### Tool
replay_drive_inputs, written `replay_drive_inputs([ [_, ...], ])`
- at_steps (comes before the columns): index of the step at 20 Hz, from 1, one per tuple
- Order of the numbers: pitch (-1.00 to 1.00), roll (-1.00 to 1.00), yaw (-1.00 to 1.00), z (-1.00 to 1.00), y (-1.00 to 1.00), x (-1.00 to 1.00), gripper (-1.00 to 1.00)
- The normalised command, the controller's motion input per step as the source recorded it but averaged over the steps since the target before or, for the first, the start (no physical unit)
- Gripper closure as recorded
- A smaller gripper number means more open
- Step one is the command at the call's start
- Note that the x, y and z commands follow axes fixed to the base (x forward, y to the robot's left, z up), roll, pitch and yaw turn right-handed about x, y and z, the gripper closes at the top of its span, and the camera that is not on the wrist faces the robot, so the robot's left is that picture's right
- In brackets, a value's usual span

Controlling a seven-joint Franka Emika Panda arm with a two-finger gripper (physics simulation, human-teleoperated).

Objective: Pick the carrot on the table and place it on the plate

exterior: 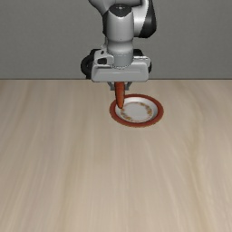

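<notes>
The gripper [120,83] is pinching the carrot [120,95] between narrowly spread fingers, holding it upright, tip pointing down. The carrot is hanging over the plate [136,125] near its rim on the exterior view's left, with the plate's centre lying rightward

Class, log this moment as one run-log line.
gripper: shut on carrot | carrot: upright, at plate edge, exterior view's left | released: not yet
</notes>
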Motion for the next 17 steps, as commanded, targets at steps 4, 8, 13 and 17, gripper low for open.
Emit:
replay_drive_inputs([
  [4, 0.0, 0.0, 0.0, 0.0, 1.0, 0.0, 1.0],
  [8, 0.0, 0.0, 0.0, 0.0, 0.25, -0.75, 1.0],
  [13, 0.0, 0.0, 0.0, 0.0, 0.0, 0.0, -1.0],
  [17, 0.0, 0.0, 0.0, 0.0, 0.0, 0.0, -1.0],
])
